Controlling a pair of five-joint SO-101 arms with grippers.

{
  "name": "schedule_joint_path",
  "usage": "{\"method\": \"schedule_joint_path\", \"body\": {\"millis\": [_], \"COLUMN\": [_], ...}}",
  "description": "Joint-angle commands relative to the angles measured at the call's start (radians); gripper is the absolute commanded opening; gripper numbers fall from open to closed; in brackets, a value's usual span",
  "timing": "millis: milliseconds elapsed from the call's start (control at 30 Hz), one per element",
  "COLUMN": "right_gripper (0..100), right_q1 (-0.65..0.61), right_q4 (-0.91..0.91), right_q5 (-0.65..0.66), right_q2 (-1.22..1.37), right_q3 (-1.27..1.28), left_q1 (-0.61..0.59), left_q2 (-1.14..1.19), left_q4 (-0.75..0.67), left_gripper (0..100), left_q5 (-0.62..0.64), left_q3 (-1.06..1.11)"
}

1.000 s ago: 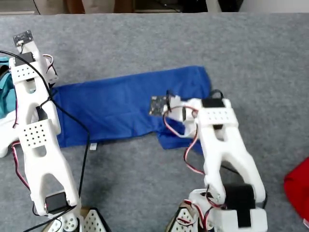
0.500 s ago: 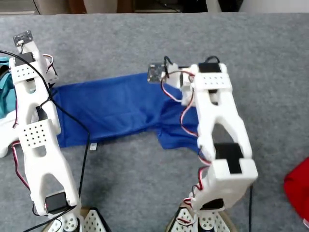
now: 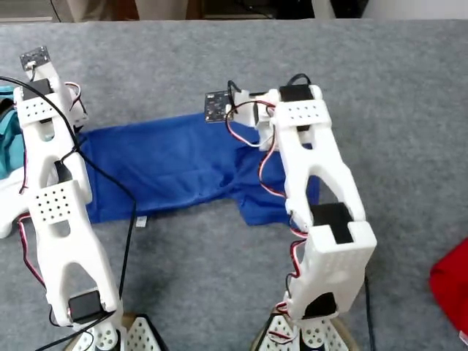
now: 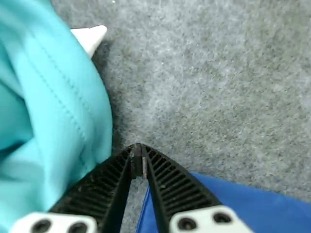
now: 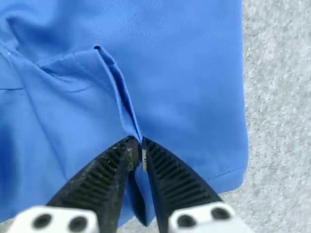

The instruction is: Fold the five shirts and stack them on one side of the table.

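a blue shirt (image 3: 168, 164) lies spread lengthwise on the grey table (image 3: 395, 88), one end bunched and doubled under the right arm (image 3: 314, 168), which stretches out over that end. the right gripper (image 5: 141, 145) has its fingers pressed together on a raised fold of the blue shirt. the ridge of cloth runs straight into the tips and creases fan away from the pinch. a stitched hem of the shirt shows just beside the gripper, with bare table past it.

at the shirt's other end stands the left arm (image 3: 55, 205). the left gripper (image 4: 138, 153) has its fingers closed tip to tip, pointing down at the table just off the shirt's corner. blue cloth shows under and beside one finger, but whether any of it is caught between the tips cannot be told.

a teal shirt (image 4: 43, 107) lies crumpled on the far side of the left gripper from the blue shirt, close to it but not touching it in the wrist view. a white cloth (image 4: 90, 36) pokes a pointed corner out from behind the teal one. a red cloth (image 3: 453, 281) sits at the table's edge, well apart from the blue shirt, beyond the end that the right arm covers.

loose black cable trails from the left arm across the shirt's near corner.
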Motion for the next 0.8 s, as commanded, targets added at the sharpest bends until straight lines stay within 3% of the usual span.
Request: {"method": "schedule_joint_path", "body": {"millis": [0,133,267,433,533,767], "right_gripper": [5.4,20.4,28.9,27.7,24.6,32.4], "right_q1": [-0.005,0.021,0.028,0.024,0.012,0.051], "right_q4": [-0.003,-0.028,-0.031,0.018,0.103,-0.091], "right_q5": [0.009,-0.031,-0.034,-0.029,0.034,0.026], "right_q2": [-0.008,-0.018,-0.084,-0.223,-0.338,-0.743], "right_q3": [-0.053,-0.054,-0.038,0.084,0.272,0.852], "left_q1": [-0.012,-0.012,-0.012,-0.012,-0.011,-0.011], "left_q2": [-0.018,-0.018,-0.018,-0.018,-0.018,-0.018], "left_q4": [-0.017,-0.017,-0.017,-0.017,-0.017,-0.018], "left_gripper": [2,2,2,2,2,2], "left_q5": [-0.002,-0.002,-0.002,-0.002,-0.003,-0.003], "left_q3": [-0.003,-0.003,-0.003,-0.003,-0.003,-0.003]}}
